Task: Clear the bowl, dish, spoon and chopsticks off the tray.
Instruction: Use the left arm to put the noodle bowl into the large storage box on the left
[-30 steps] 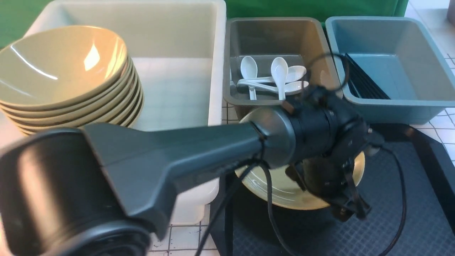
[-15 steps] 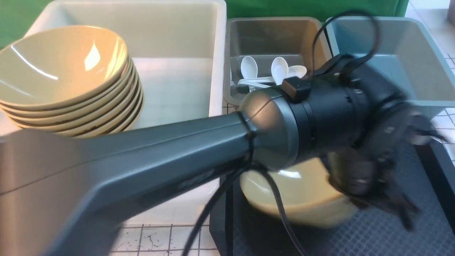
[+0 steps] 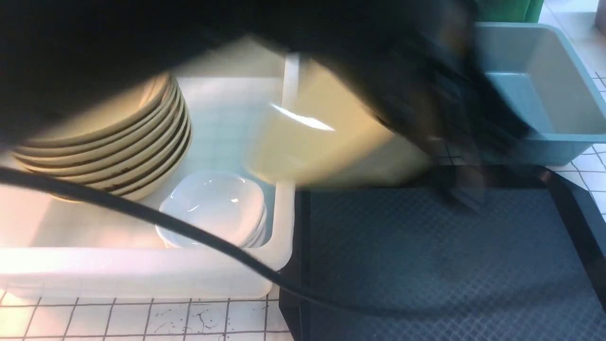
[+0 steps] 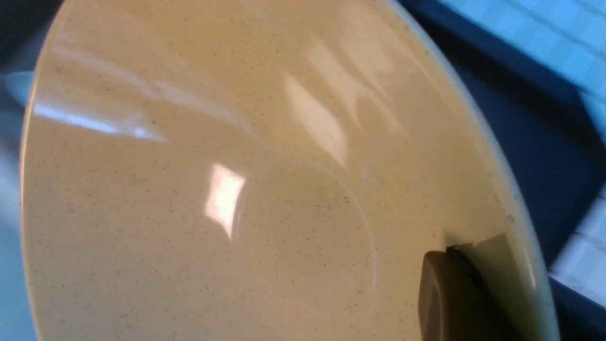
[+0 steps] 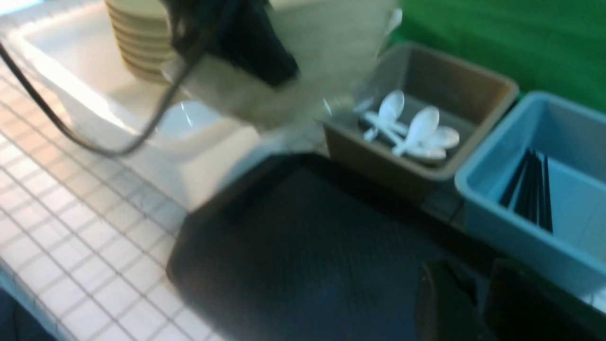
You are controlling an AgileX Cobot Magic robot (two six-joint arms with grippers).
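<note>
The olive-yellow bowl [image 3: 322, 137] hangs blurred in the air over the seam between the white tub [image 3: 142, 274] and the black tray [image 3: 426, 265]. It fills the left wrist view [image 4: 213, 189]. My left gripper [image 4: 466, 251] is shut on its rim, with one finger [image 4: 450, 298] against the inside wall. The right wrist view also shows the bowl [image 5: 326, 71] under the left arm [image 5: 251, 42]. My right gripper [image 5: 478, 303] hovers high over the tray's [image 5: 307, 246] corner by the blue bin, jaws slightly apart, holding nothing.
A stack of matching bowls [image 3: 109, 142] and stacked small white dishes [image 3: 213, 208] sit in the tub. The grey bin [image 5: 473, 85] holds white spoons [image 5: 412, 128]. The blue bin [image 3: 544, 132] holds black chopsticks [image 5: 530, 189]. A black cable [image 3: 142, 213] crosses the tub.
The left gripper closed on the bowl's rim, lifted it off the tray and swung it up and left towards the tub. The arm now blocks the top of the front view.
</note>
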